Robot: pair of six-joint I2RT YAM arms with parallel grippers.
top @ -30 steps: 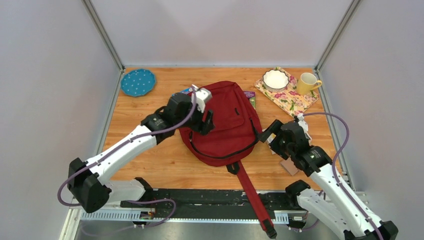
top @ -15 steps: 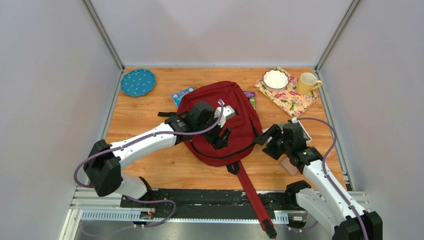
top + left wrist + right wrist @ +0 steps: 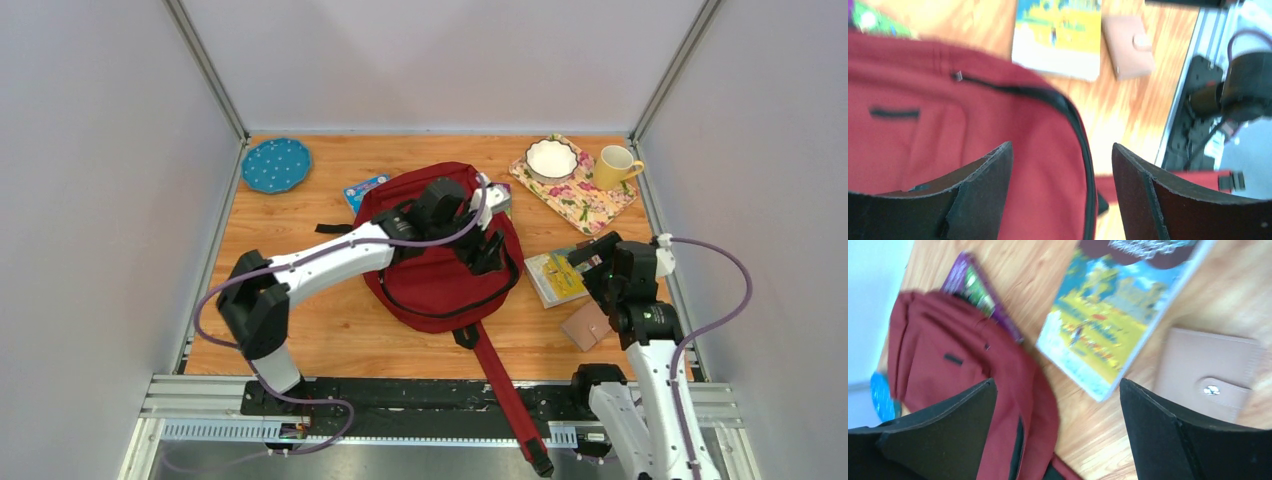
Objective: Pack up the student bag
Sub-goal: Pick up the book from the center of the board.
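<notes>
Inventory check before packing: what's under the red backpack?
A purple-green booklet pokes out from under the student bag at its far right edge, a blue booklet at its far left. Anything fully beneath is hidden.

The purple book [image 3: 973, 287] (lower end) hides under the student bag [image 3: 943, 355].

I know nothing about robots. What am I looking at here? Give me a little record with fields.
Bag: dark red fabric backpack, lying on the wooden table
Left gripper: open, empty, over the backpack
Right gripper: open, empty, by a yellow picture book
Beside the book: tan snap wallet
Far right: white bowl on a floral cloth, yellow mug by it
</notes>
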